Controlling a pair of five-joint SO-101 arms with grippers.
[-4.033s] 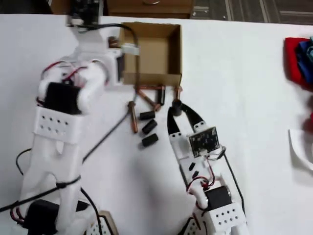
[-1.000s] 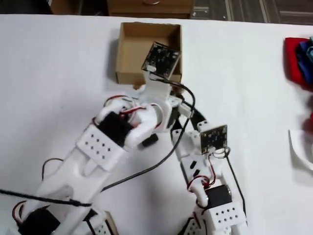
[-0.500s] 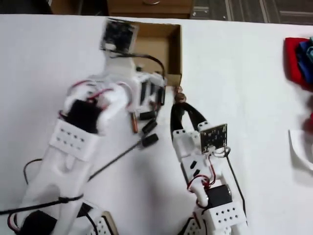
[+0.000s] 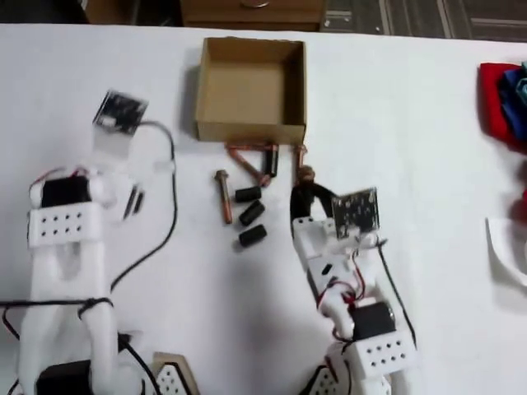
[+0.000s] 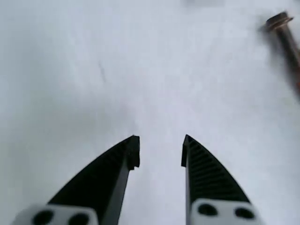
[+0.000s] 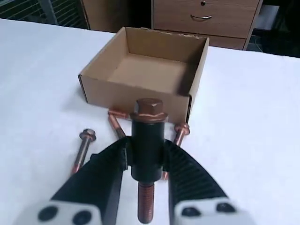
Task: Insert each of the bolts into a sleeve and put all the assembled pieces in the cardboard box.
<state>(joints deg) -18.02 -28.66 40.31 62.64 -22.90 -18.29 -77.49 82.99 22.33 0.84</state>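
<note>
The white table carries an open-topped box of plain brown cardboard at its far side. The left arm stands well apart from the parts, and the left fingers are released, spread apart over the table. The right fingers are clenched on one assembled piece, held just in front of the box. It is a copper-coloured bolt with a flanged hexagonal head, pushed through a black cylindrical sleeve. The head sits above the sleeve and the threaded end sticks out below. As far as I can count, four loose bolts lie on the table: one alone on the left arm's side of the sleeves, two meeting in a V just in front of the box's front wall, and one at that wall's corner nearest the right fingers. There are four loose sleeves: three in a short column between the lone bolt and the right fingers, and one just beside the V, near the box
</note>
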